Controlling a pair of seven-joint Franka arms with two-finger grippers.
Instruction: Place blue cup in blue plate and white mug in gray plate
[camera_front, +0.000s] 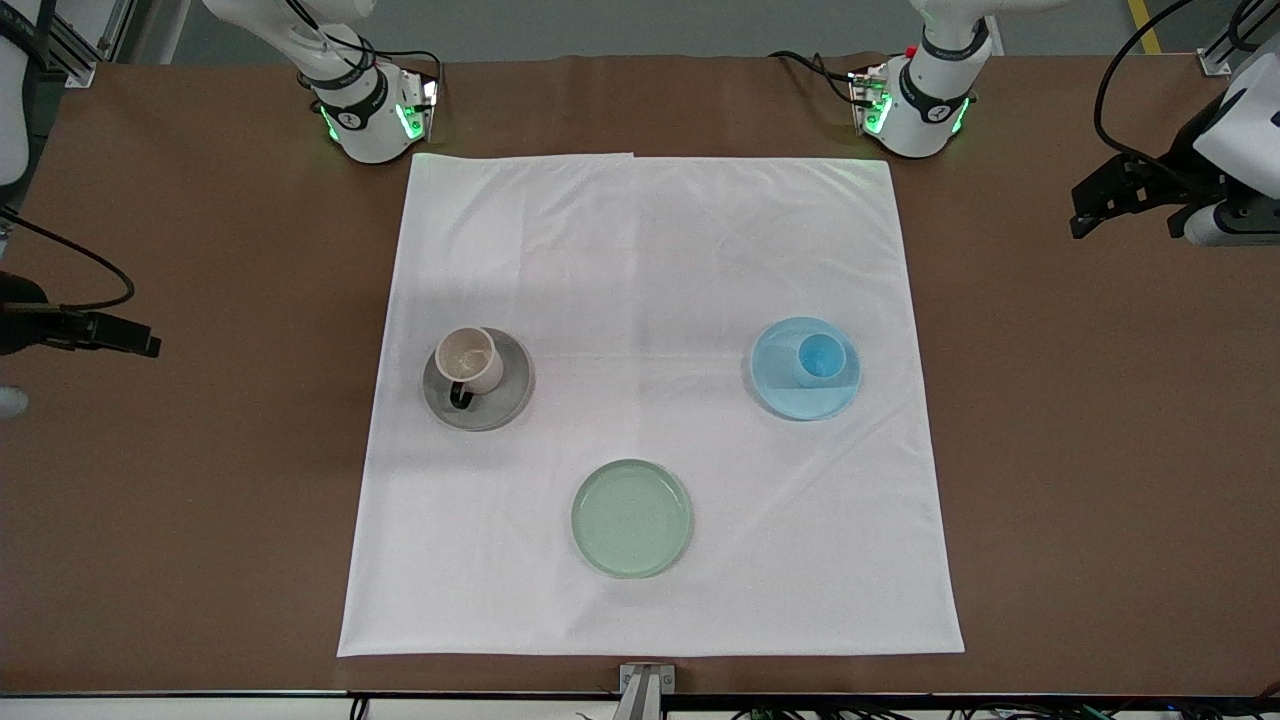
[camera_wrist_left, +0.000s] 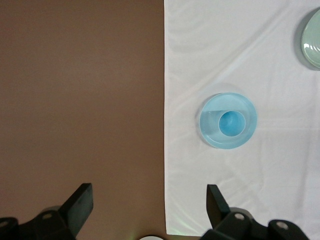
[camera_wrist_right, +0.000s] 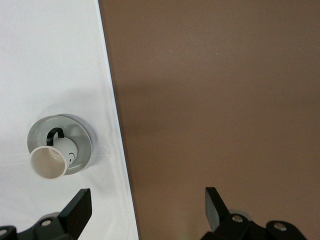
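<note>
The blue cup (camera_front: 820, 358) stands upright in the blue plate (camera_front: 790, 402), toward the left arm's end of the white cloth. It also shows in the left wrist view, cup (camera_wrist_left: 232, 123) in plate (camera_wrist_left: 211, 136). The white mug (camera_front: 470, 360) stands on the gray plate (camera_front: 503, 405) with its black handle toward the front camera; the right wrist view shows the mug (camera_wrist_right: 49, 161) on the plate (camera_wrist_right: 82, 142). My left gripper (camera_front: 1095, 205) (camera_wrist_left: 150, 197) is open and empty, up over bare table off the cloth. My right gripper (camera_front: 125, 338) (camera_wrist_right: 148, 200) is open and empty over bare table beside the cloth.
A pale green plate (camera_front: 632, 518) lies empty on the white cloth (camera_front: 650, 250), nearer the front camera than the other two plates; it shows in the left wrist view (camera_wrist_left: 314, 40) too. Brown table (camera_front: 1100, 450) surrounds the cloth. The arm bases stand along the table's top edge.
</note>
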